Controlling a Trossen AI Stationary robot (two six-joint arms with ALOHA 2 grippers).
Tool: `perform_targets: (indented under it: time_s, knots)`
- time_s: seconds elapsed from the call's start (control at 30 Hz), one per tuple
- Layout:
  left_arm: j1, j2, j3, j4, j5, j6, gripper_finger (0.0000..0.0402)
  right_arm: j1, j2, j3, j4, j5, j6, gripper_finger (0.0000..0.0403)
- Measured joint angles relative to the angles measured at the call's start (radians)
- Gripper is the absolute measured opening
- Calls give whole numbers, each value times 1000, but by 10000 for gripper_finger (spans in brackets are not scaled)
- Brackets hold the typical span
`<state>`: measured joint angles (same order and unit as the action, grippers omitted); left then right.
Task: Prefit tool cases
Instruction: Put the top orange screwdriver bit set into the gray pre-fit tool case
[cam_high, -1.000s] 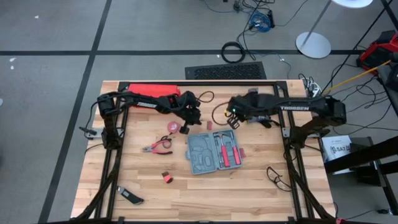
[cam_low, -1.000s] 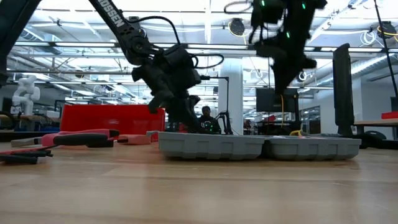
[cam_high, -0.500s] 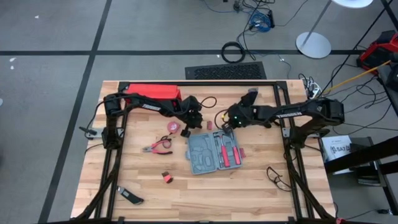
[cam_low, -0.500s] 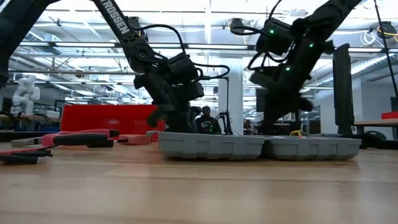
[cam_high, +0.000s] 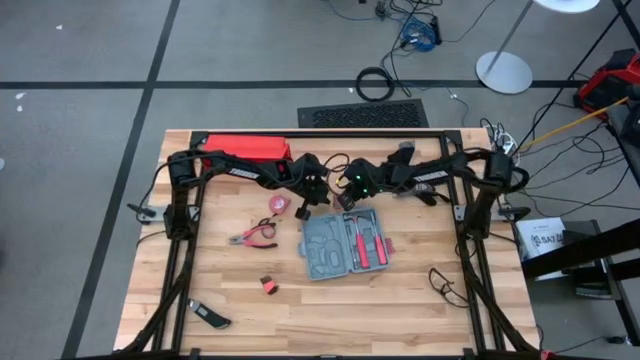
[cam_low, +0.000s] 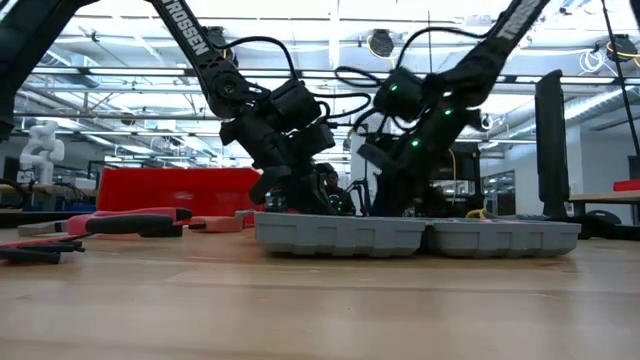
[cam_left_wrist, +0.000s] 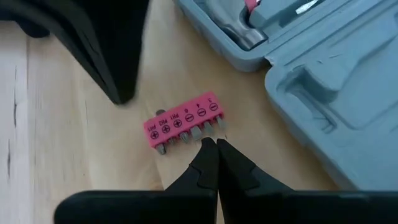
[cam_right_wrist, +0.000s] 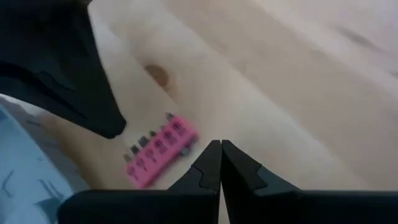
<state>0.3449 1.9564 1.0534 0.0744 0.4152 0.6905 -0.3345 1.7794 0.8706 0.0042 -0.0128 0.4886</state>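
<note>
The blue-grey tool case lies open and flat on the wooden table, with red-handled tools in its right half. Just beyond its far edge a pink bit holder lies flat on the wood. My left gripper is shut, slanting down, with its tips at the metal bit ends. My right gripper is shut too and slants down from the other side. Its tips stand close beside one end of the holder. In the high view both grippers meet over that spot and partly hide the holder. My left gripper's shut fingertips stand right at the bit ends along the holder's long side, coming slanting down from the table's left. I cannot tell whether they touch. My right gripper's tips stand beside the holder's end with a small gap showing.
A long red box lies at the far left. A red round tool and red-handled pliers lie left of the case. A small red piece and a black tool lie nearer the front. A pair of black-framed glasses lies at the right.
My right gripper has come down from high over the table toward the far edge of the case, moving left and tipping steeply downward, and stays shut. It now stands low beside the bit holder, facing my left gripper.
</note>
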Motion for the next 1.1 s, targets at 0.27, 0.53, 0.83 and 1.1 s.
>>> perform_targets:
  time_s: [0.27,0.53,0.83,1.1]
  knots:
    - [3,0,0,17,0,8,0,1,98,147,-155,-69,-31,0]
    - [14,0,-1,29,-39,34,0,35,96,233,-335,-86,-22,0]
    - [39,78,2,146,-33,102,0,68,96,237,-313,-93,14,0]
    - [45,79,15,200,-60,81,0,72,130,236,-208,-68,32,0]
